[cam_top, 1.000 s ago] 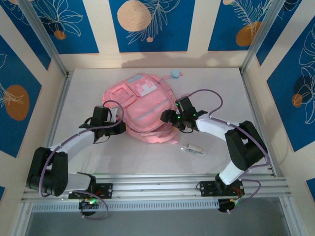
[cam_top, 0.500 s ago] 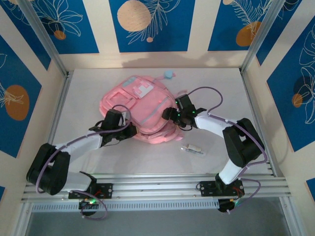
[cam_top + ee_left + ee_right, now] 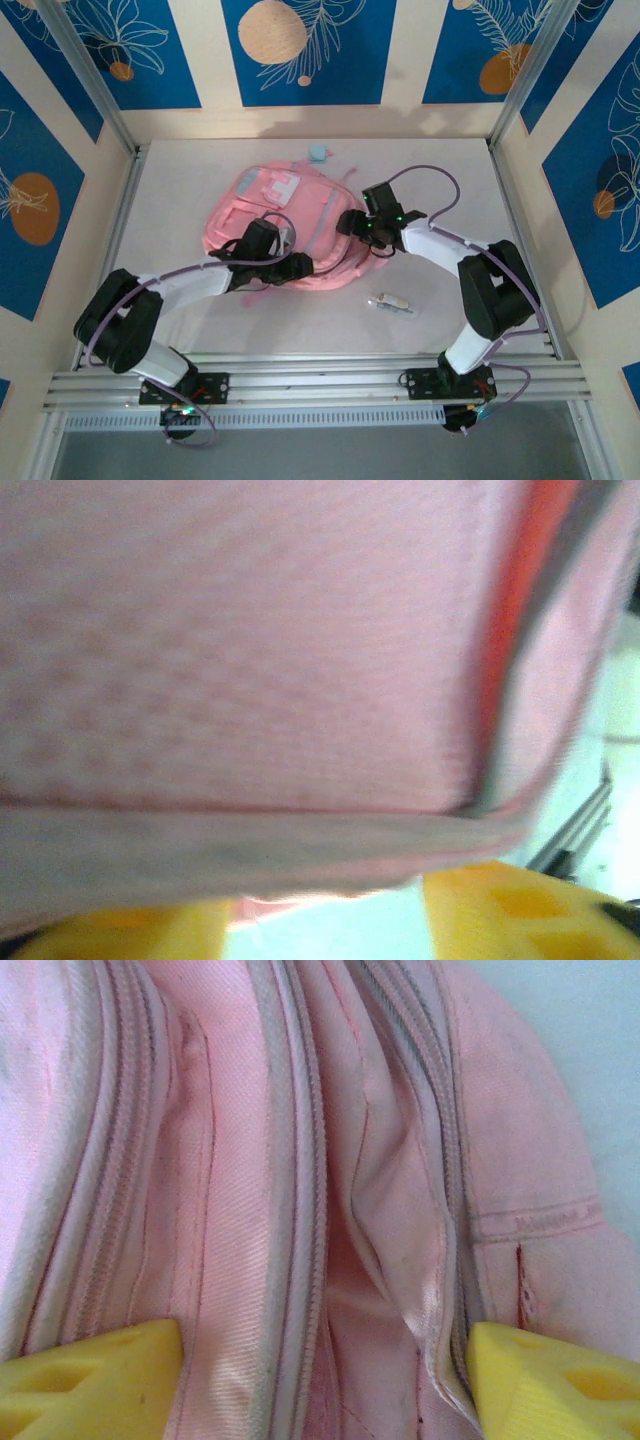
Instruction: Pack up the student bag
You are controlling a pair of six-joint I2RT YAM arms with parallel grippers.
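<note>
The student bag (image 3: 285, 215), a soft pink backpack with pale front patches, lies in the middle of the table. My left gripper (image 3: 302, 266) sits at its near edge. In the left wrist view the gripper (image 3: 320, 920) is open, its yellow fingertips (image 3: 520, 900) wide apart, with blurred pink fabric (image 3: 260, 660) close above them and bare table between. My right gripper (image 3: 350, 222) is at the bag's right side. It is open (image 3: 325, 1380), with its fingers (image 3: 555, 1385) spread across zip lines and a gaping pocket mouth (image 3: 345, 1290).
A small white and grey object (image 3: 390, 302) lies on the table in front of the bag, to the right. A pale blue tag (image 3: 318, 152) lies just beyond the bag's far end. Metal frame rails run along both sides and the near edge.
The bag has turned and slid left, its blue tag moving left. My left gripper has swept right along the bag's near edge. The right gripper shifted slightly away.
</note>
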